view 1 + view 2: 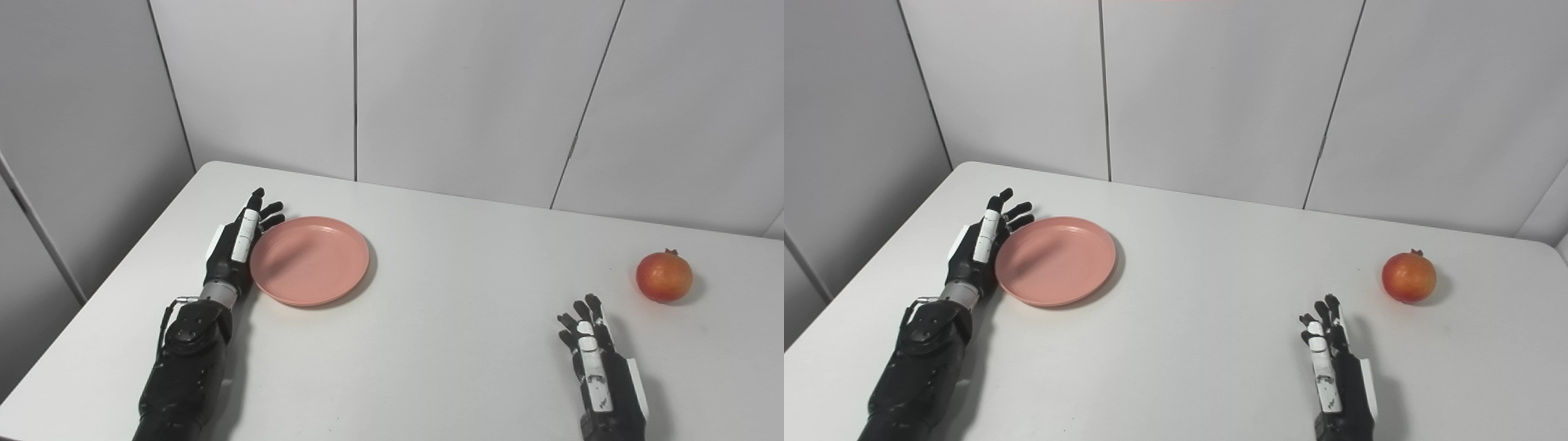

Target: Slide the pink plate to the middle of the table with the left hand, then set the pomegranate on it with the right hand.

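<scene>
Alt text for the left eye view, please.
The robot's open left hand rests edge-on against the left rim of an empty round pink plate on a white table. The open right hand waits short of a red-orange pomegranate.

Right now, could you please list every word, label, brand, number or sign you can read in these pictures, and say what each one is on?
None: there is no readable text in either view.
The pink plate, the pomegranate, the table and the wall panels are plain.
The left hand and right hand have white patches, but no letters or numbers show on them.
</scene>
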{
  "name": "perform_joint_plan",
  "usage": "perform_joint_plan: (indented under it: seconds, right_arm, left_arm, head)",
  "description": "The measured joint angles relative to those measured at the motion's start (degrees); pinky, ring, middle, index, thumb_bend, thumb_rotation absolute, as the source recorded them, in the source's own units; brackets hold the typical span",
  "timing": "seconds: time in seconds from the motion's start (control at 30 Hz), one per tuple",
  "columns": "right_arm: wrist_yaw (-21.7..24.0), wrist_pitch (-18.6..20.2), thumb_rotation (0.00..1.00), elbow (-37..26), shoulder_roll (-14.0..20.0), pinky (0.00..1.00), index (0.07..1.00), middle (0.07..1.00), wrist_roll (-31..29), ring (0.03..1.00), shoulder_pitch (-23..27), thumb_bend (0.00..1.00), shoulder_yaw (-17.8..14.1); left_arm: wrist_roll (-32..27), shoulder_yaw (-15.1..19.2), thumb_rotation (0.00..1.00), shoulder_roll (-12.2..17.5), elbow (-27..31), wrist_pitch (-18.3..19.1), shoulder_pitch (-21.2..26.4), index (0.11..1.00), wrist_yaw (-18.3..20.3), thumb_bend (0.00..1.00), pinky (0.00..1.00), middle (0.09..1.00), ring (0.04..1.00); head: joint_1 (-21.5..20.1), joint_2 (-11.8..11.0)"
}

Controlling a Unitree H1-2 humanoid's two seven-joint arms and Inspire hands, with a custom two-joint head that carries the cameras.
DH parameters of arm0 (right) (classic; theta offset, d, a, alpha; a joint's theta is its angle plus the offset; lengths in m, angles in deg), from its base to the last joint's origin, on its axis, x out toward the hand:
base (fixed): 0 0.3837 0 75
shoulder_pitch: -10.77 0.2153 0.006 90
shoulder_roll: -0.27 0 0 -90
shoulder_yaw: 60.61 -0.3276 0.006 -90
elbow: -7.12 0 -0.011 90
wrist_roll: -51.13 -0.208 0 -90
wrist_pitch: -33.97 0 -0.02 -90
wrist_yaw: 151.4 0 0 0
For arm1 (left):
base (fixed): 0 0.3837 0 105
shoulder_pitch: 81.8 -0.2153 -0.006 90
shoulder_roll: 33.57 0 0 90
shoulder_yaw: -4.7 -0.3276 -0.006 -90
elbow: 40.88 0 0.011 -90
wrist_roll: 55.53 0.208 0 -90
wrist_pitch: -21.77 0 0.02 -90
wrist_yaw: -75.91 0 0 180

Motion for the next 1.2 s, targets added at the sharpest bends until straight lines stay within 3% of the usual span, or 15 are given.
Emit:
perform_joint_plan:
  seconds: [0.47, 1.2]
  right_arm:
    - [-2.2, 0.37, 0.83, -0.16, -2.21, 0.89, 0.969, 0.945, 2.81, 0.896, 0.04, 0.62, 0.64]
    - [-3.05, 0.77, 0.87, -0.15, -3.27, 0.89, 0.973, 0.958, 5.47, 0.916, 0.03, 0.63, 1.73]
  left_arm:
    - [-0.05, -0.61, 0.95, -0.82, 2.28, 2.84, -0.36, 0.961, 1.11, 1.0, 0.84, 0.872, 0.864]
    - [-1.08, -1.99, 0.93, -2.31, 3.53, 5.5, 0.15, 0.946, 0.92, 1.0, 0.81, 0.855, 0.844]
  head:
    - [-8.34, 3.07]
    - [-10.9, 3.69]
